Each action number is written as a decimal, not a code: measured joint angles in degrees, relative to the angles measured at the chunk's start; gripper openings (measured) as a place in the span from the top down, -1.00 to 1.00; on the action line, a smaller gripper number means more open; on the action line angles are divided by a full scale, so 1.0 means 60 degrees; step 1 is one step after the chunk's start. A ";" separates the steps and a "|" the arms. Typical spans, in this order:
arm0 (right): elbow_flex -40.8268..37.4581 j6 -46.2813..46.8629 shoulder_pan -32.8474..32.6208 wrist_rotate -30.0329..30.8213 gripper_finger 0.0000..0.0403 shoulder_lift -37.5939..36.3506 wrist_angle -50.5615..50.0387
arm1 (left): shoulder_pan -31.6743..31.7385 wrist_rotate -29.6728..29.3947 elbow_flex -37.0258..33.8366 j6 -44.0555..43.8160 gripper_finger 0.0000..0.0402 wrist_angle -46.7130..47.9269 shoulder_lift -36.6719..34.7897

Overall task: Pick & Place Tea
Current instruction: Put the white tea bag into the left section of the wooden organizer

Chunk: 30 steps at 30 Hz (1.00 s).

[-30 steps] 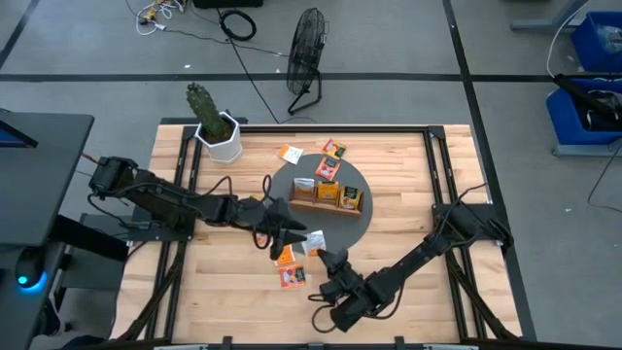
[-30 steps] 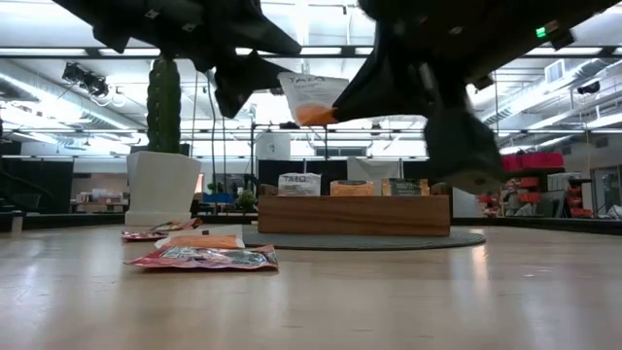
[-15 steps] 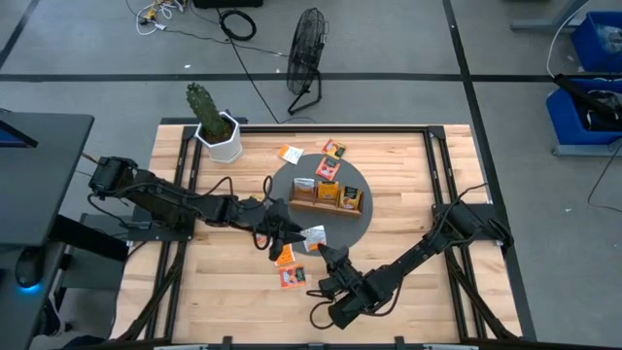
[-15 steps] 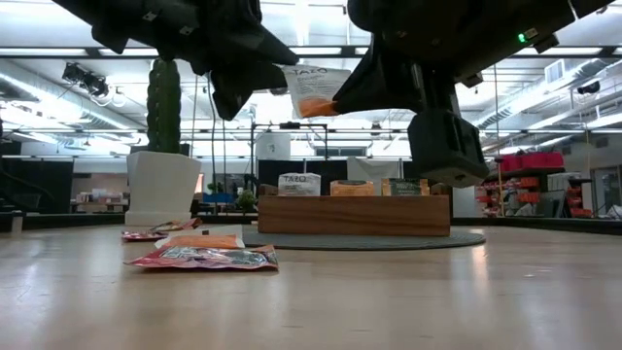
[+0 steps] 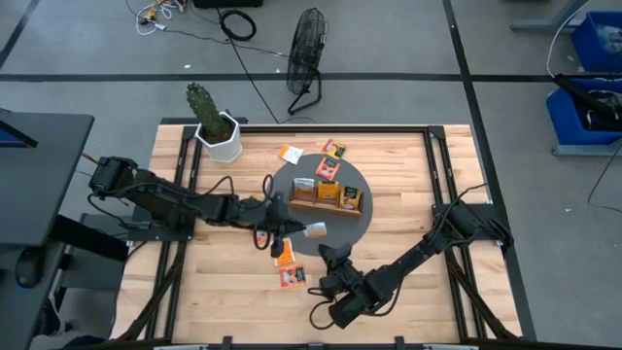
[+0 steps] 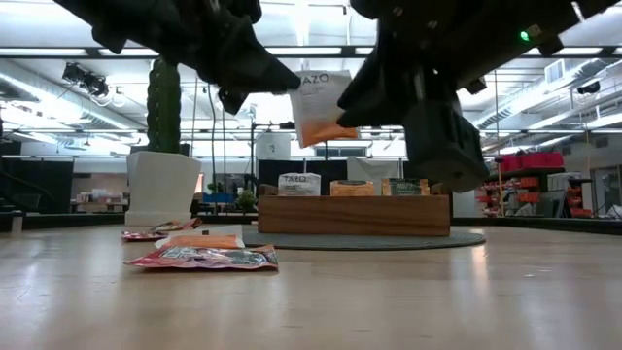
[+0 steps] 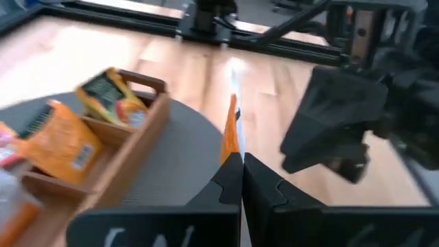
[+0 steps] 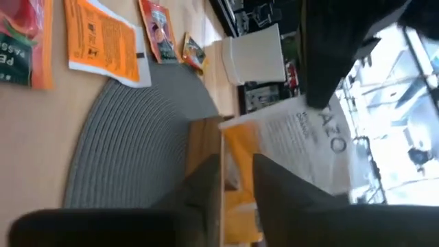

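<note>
Mid-air handover: the left end effector (image 5: 292, 228) now pinches the white-and-orange Tazo sachet (image 5: 314, 230) as the right end effector (image 5: 328, 258) spreads, releasing it near the round grey mat's front edge.

a lab: taped concrete floor (image 5: 87, 58), loose cables (image 5: 238, 24), blue bins (image 5: 595, 49).

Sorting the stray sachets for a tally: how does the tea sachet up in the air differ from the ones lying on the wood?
The held tea sachet hangs above the table, pinched edge-on by the left gripper; the loose sachets lie flat on the table. The held one is mostly white with an orange band; the nearest loose one looks red and silvery. Both are small flat packets.
</note>
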<state>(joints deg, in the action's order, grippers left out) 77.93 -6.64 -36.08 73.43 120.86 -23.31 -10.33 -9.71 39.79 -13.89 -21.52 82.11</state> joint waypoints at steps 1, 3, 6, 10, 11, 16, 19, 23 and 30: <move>0.0000 0.0497 -0.0003 -0.0023 0.47 0.0000 -0.0342 | 0.0075 -0.0048 0.0000 0.0262 0.99 0.0012 0.0000; 0.0000 0.1770 -0.0008 -0.0291 0.37 0.0000 -0.1162 | 0.0240 -0.0090 0.0004 0.0705 0.99 0.0110 0.0000; 0.0000 0.3904 -0.0094 -0.0602 0.28 0.0000 -0.2620 | 0.0462 -0.0104 0.0004 0.1224 0.99 0.0158 0.0000; 0.0000 0.6428 -0.0310 -0.0728 0.25 0.0000 -0.4028 | 0.0675 -0.0107 -0.0205 0.2001 0.99 -0.0087 -0.0005; 0.0000 0.6844 -0.0396 -0.0737 0.25 0.0000 -0.4203 | 0.0724 -0.0120 -0.0357 0.2252 0.99 -0.0278 -0.0036; -0.0003 0.7832 -0.0829 -0.1179 0.29 0.0000 -0.4012 | 0.0888 -0.0207 -0.1686 0.3155 0.99 -0.2746 -0.0111; -0.0003 0.8096 -0.1159 -0.1238 0.37 0.0000 -0.3620 | 0.0985 -0.0199 -0.2378 0.3653 0.99 -0.3802 -0.0240; -0.0007 0.8802 -0.1549 -0.1042 0.46 -0.0330 -0.3665 | 0.1493 -0.0134 -0.2765 0.3742 0.99 -0.3700 -0.0765; -0.0140 0.9398 -0.1730 -0.0431 0.61 -0.1084 -0.4085 | 0.2994 0.1639 -0.2774 0.4201 1.00 -0.2246 -0.1590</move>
<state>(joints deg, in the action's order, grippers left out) 77.09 49.75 -46.46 70.84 114.36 -47.82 7.64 0.12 23.15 11.31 -34.99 72.56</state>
